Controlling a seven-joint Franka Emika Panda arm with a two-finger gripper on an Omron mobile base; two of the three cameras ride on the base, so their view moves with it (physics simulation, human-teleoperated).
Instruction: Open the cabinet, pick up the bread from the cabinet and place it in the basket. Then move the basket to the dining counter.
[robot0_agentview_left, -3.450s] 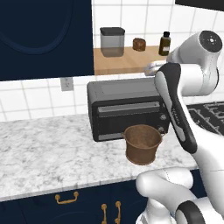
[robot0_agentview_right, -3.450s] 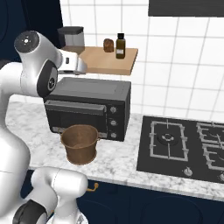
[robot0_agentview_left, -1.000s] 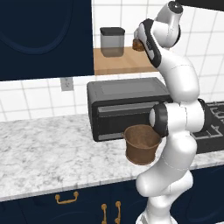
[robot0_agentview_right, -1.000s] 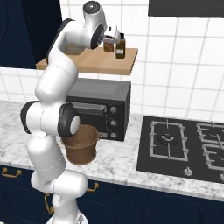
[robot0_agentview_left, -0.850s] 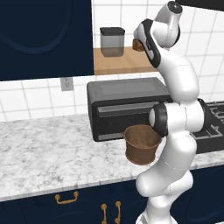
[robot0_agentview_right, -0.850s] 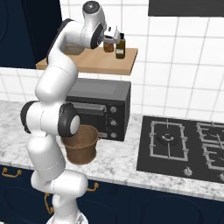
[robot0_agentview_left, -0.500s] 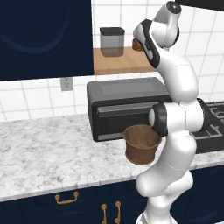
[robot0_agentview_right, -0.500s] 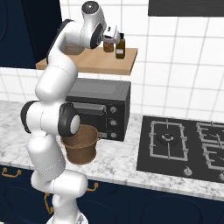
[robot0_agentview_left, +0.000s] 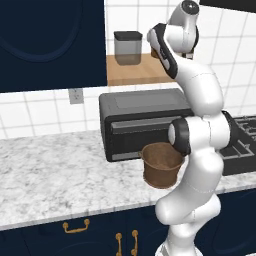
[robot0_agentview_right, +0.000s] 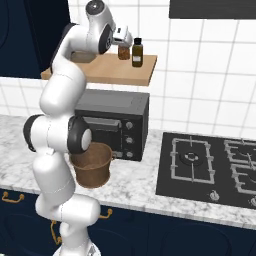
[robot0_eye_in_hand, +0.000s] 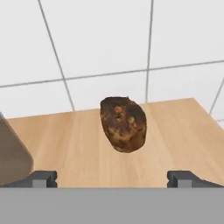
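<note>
Gripper (robot0_eye_in_hand: 112, 179) slightly nearer, bread (robot0_eye_in_hand: 123, 124) ahead between open fingers

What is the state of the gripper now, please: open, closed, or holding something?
Gripper: open, jaws wide apart, holding nothing; the bread sits ahead of it on the wooden shelf.

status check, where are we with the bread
Gripper open, lined up short of the bread. Bread on the wooden shelf, ungrasped. Brown bottle beside it.
</note>
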